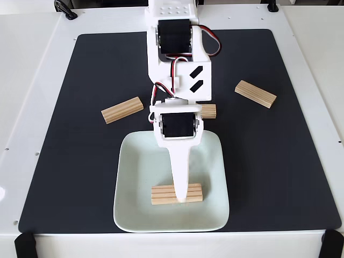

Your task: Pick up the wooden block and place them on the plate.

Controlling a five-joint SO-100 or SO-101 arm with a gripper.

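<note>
A pale, stripe-grained wooden block lies on the glossy mint-white plate, the white gripper upon it, its grip indiscernible.

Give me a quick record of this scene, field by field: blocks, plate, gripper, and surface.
blocks on plate: one wooden block, lying flat near the front edge
blocks on mat: left block, right block, and one partly hidden behind the arm
plate: pale, square, at the mat's front
gripper: down at the block on the plate; open or shut unclear
surface: black mat on a white table
</note>
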